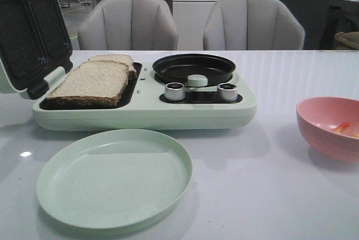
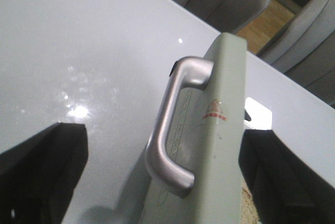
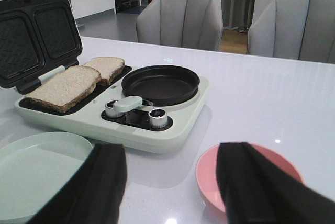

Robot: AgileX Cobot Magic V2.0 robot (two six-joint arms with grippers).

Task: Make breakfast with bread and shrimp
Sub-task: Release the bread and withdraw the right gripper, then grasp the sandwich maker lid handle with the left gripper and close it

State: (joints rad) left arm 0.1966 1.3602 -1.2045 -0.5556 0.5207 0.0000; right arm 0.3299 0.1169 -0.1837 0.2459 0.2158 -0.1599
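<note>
Two bread slices lie in the open sandwich tray of a mint-green breakfast maker, the near bread slice overlapping the far one. A small orange shrimp rests inside the pink bowl at the right. Neither gripper shows in the front view. My left gripper is open, with the raised lid's silver handle between its spread fingers and not touched. My right gripper is open and empty, above the table between the plate and the pink bowl. One finger hides the bowl's inside there.
An empty mint-green plate lies in front of the breakfast maker. A black round pan sits on its right half, with two silver knobs below. The lid stands upright at the left. Two grey chairs stand behind the table.
</note>
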